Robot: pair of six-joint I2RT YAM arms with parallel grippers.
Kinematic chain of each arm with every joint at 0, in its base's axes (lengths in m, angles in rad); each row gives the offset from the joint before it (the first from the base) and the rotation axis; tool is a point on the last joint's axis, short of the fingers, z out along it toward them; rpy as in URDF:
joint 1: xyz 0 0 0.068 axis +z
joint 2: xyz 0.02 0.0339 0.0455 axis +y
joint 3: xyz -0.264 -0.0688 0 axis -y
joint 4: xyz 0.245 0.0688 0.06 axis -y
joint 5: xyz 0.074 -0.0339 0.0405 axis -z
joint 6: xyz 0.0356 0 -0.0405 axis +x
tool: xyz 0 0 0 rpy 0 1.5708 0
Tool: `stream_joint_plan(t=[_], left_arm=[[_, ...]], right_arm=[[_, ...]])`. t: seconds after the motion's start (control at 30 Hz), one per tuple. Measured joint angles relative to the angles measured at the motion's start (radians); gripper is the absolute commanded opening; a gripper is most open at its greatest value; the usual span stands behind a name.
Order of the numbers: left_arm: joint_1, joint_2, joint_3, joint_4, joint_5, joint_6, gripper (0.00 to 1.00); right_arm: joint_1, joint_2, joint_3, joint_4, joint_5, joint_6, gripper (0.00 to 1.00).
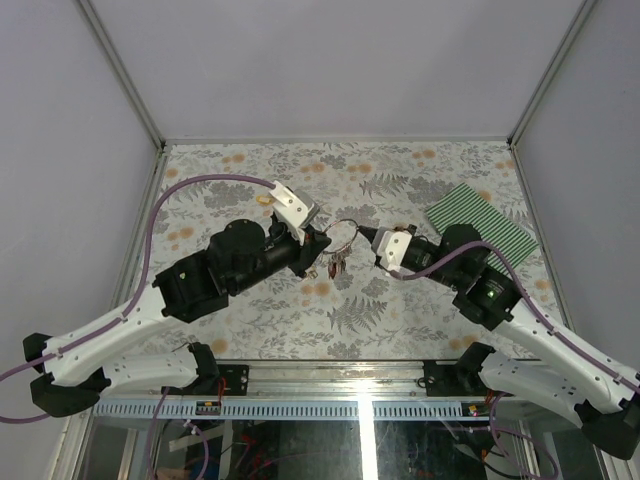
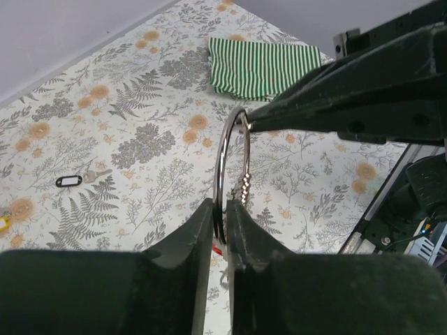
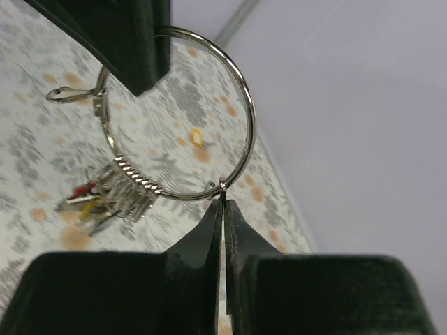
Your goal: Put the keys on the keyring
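The silver keyring hangs in the air between my two grippers. My left gripper is opening around the ring's lower edge. My right gripper is shut on the ring's rim at its small joint. Several keys with red and yellow heads hang bunched on the ring, and they also show in the top view. A black-headed key lies loose on the table at the left. A yellow key lies on the table beyond the left wrist.
A green striped cloth lies at the back right, also seen in the left wrist view. The flowered table is walled on three sides. A small wire clasp sticks out from the ring.
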Motion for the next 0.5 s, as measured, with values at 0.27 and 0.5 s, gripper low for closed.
stream_joint_plan(t=[0.27, 0.5], left_arm=[[0.0, -0.006, -0.006, -0.001, 0.002, -0.016, 0.33], [0.0, -0.002, -0.006, 0.009, 0.021, -0.027, 0.58]], right_arm=[[-0.007, 0.0, 0.092, -0.188, 0.066, -0.183, 0.0], [-0.007, -0.002, 0.11, -0.268, 0.079, -0.241, 0.0]])
